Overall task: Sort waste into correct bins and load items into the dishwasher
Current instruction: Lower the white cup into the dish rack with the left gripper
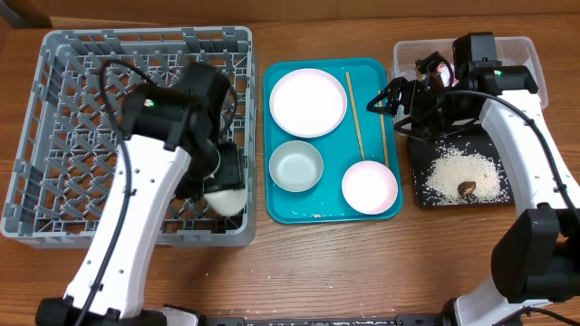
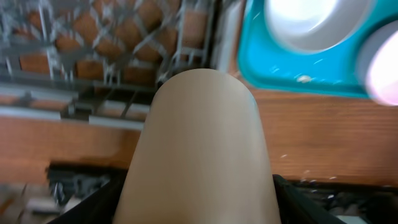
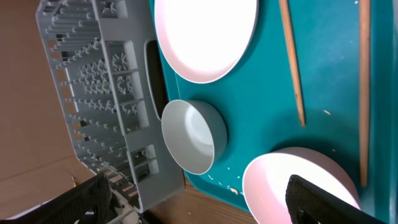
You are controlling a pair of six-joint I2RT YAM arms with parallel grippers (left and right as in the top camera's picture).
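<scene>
My left gripper point(image 1: 227, 184) is shut on the small white cup point(image 1: 227, 201), held on its side at the front right corner of the grey dish rack point(image 1: 54, 136). In the left wrist view the cup point(image 2: 202, 143) fills the space between the fingers. On the teal tray point(image 1: 332, 208) lie the white plate point(image 1: 308, 101), a white bowl point(image 1: 295, 167), a pinkish-white bowl point(image 1: 369, 186) and two chopsticks point(image 1: 353, 113). My right gripper point(image 1: 382, 98) is open and empty above the tray's right side. The black tray point(image 1: 424, 195) holds rice point(image 1: 458, 172) and a brown lump point(image 1: 467, 188). The napkin is out of view.
The clear tub point(image 1: 526, 50) stands at the back right behind the black tray; a bit of red and white point(image 1: 442, 67) shows in it beside my right arm. Loose rice grains lie on the teal tray's front point(image 3: 233, 186). The right wrist view shows the rack wall point(image 3: 149, 168) close to the tray.
</scene>
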